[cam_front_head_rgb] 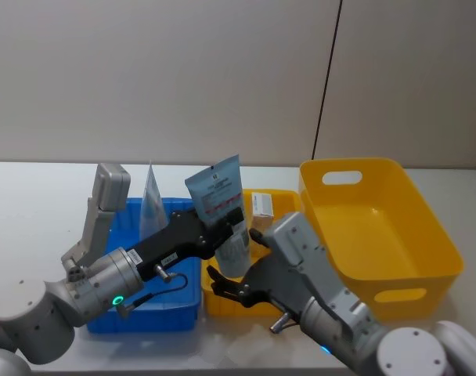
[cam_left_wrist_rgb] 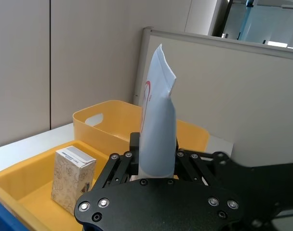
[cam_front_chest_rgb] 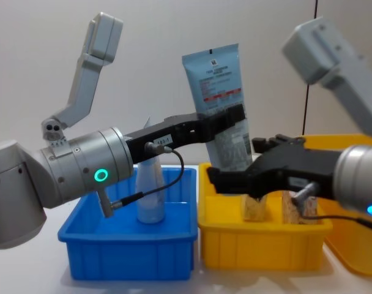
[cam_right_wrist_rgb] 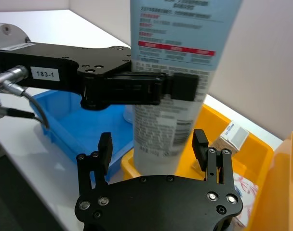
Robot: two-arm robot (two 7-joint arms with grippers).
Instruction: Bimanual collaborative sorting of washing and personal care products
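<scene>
A pale-blue tube (cam_front_head_rgb: 217, 196) with printed text is held upright over the small yellow bin (cam_front_head_rgb: 222, 304), and my left gripper (cam_front_head_rgb: 232, 222) is shut on its middle. In the left wrist view the tube (cam_left_wrist_rgb: 157, 125) rises from between the fingers. My right gripper (cam_right_wrist_rgb: 153, 151) is open, one finger on each side of the tube's (cam_right_wrist_rgb: 173, 91) lower end; from the chest view it (cam_front_chest_rgb: 234, 177) sits just below the left gripper (cam_front_chest_rgb: 226, 119). Another tube (cam_front_chest_rgb: 150, 196) stands in the blue bin (cam_front_chest_rgb: 125, 251). Cartons (cam_front_chest_rgb: 253, 208) stand in the small yellow bin; one carton (cam_left_wrist_rgb: 72, 178) shows close up.
A large yellow bin (cam_front_head_rgb: 426, 266) with handle slots stands to the right of the small one. The blue bin (cam_front_head_rgb: 144, 313) is on the left, touching the small yellow bin. Bare white table (cam_front_head_rgb: 34, 211) lies further left and behind the bins.
</scene>
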